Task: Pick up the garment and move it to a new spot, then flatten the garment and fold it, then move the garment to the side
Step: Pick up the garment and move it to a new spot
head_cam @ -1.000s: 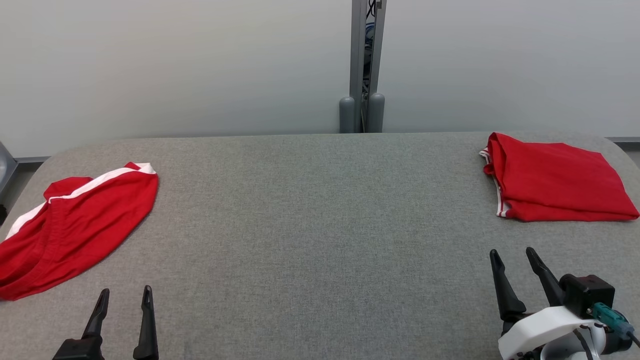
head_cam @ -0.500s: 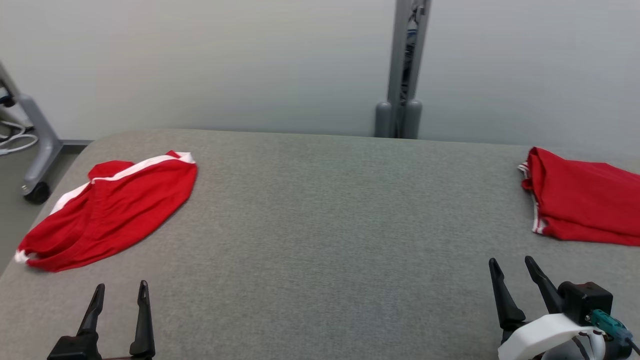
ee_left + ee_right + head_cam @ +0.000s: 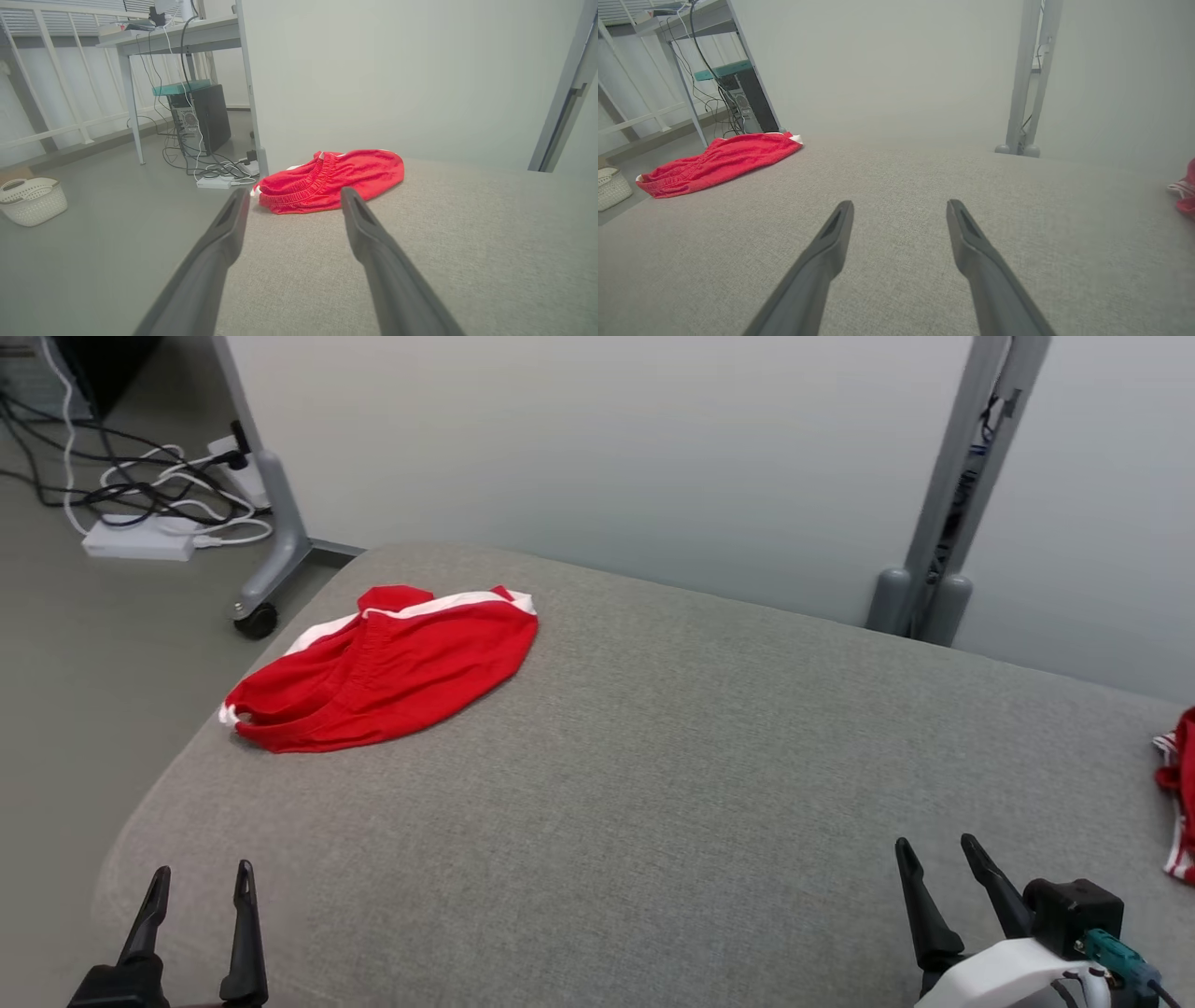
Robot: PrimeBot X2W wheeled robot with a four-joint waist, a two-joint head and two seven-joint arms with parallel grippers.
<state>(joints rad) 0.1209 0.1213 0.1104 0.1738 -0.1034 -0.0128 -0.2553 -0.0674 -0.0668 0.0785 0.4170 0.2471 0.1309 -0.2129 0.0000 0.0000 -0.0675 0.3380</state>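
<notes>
Red shorts with white trim (image 3: 387, 667) lie loosely bunched near the far left corner of the grey table (image 3: 672, 784); they also show in the left wrist view (image 3: 334, 179) and the right wrist view (image 3: 721, 161). My left gripper (image 3: 201, 887) hovers open at the lower left, well short of the shorts, nothing between its fingers. At the lower right my right gripper (image 3: 934, 859) is open and empty too. Its fingers (image 3: 831, 233) point across bare table.
A second red garment (image 3: 1178, 793), folded, is cut off at the right edge. Behind the table stand a pale wall and a grey post (image 3: 943, 541). On the floor at left: cables and a power strip (image 3: 140, 537), a wheeled desk leg (image 3: 271, 523), a white basket (image 3: 30, 200).
The head camera has swung left, shifting the whole picture right: the shorts now sit nearer the middle and the folded garment is almost out of frame. Both grippers stay open.
</notes>
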